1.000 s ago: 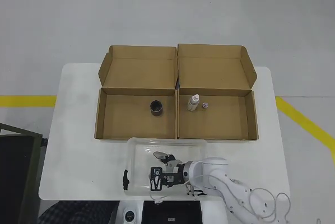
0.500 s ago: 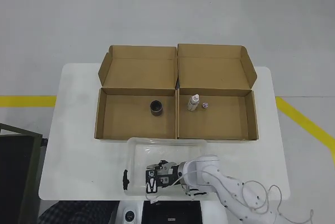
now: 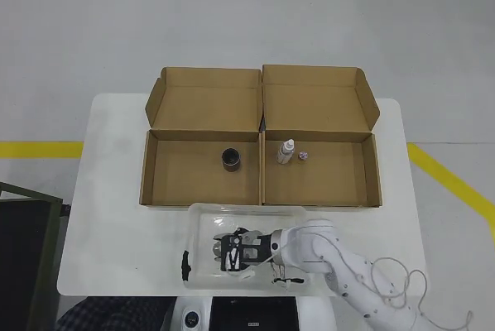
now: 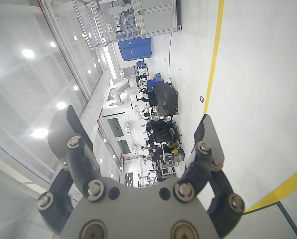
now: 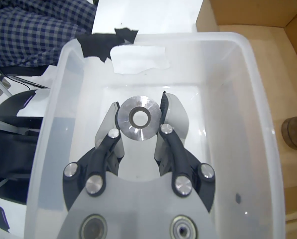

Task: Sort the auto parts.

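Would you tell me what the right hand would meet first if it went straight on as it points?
Probably the clear plastic bin: its end wall with the black tape patch lies ahead of the right hand, which grips a silver metal disc. The floor might come first; depth is unclear.

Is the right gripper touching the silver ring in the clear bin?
Touching. The right wrist view shows the right gripper clamped on the silver ring, both fingers flush against its rim, no gap.
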Available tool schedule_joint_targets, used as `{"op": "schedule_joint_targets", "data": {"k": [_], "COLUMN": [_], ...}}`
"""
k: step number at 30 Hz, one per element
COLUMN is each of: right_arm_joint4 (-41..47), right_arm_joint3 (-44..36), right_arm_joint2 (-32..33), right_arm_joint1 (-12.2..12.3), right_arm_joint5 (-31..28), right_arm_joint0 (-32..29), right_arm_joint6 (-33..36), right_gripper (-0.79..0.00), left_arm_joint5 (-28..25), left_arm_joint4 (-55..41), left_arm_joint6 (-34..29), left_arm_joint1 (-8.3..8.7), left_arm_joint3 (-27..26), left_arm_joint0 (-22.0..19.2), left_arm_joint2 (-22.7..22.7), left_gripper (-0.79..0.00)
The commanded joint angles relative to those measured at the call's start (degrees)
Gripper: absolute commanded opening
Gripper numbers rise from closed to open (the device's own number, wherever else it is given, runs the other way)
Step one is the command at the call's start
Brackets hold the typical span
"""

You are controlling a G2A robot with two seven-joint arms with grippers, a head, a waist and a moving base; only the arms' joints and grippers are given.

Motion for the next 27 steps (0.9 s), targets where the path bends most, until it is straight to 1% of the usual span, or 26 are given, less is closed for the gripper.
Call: {"op": "schedule_joint_targets", "data": {"k": [1,5,9,12,15,19,22,27], "right_arm_joint4": [2.77,11.1,21.83,30.18,36.55,43.61,47.69,52.61], "right_arm_joint3": [-1.44,-4.42,-5.87,-6.45,-7.04,-7.48,-8.07,-8.74], "right_arm_joint2": [2.25,6.66,10.36,11.73,12.12,12.58,13.12,13.39], "right_arm_joint1": [0.37,1.2,1.82,2.1,2.29,2.4,2.37,2.2], "right_arm_joint5": [0.96,1.29,2.4,1.84,1.03,2.19,3.22,3.33], "right_arm_joint0": [-0.78,-3.15,-4.72,-4.75,-3.92,-2.91,-2.41,-2.19], "right_arm_joint6": [-0.29,-1.06,-0.46,0.13,1.24,1.64,0.31,-2.76], "right_gripper": [-0.785,-0.785,-0.785,-0.785,-0.785,-0.785,-0.785,-0.785], "left_arm_joint5": [0.0,0.0,0.0,0.0,0.0,0.0,0.0,0.0], "left_arm_joint4": [0.0,0.0,0.0,0.0,0.0,0.0,0.0,0.0], "left_arm_joint6": [0.0,0.0,0.0,0.0,0.0,0.0,0.0,0.0], "left_arm_joint1": [0.0,0.0,0.0,0.0,0.0,0.0,0.0,0.0], "left_arm_joint3": [0.0,0.0,0.0,0.0,0.0,0.0,0.0,0.0], "left_arm_joint0": [0.0,0.0,0.0,0.0,0.0,0.0,0.0,0.0], "left_arm_joint2": [0.0,0.0,0.0,0.0,0.0,0.0,0.0,0.0], "left_gripper": [0.0,0.0,0.0,0.0,0.0,0.0,0.0,0.0]}}
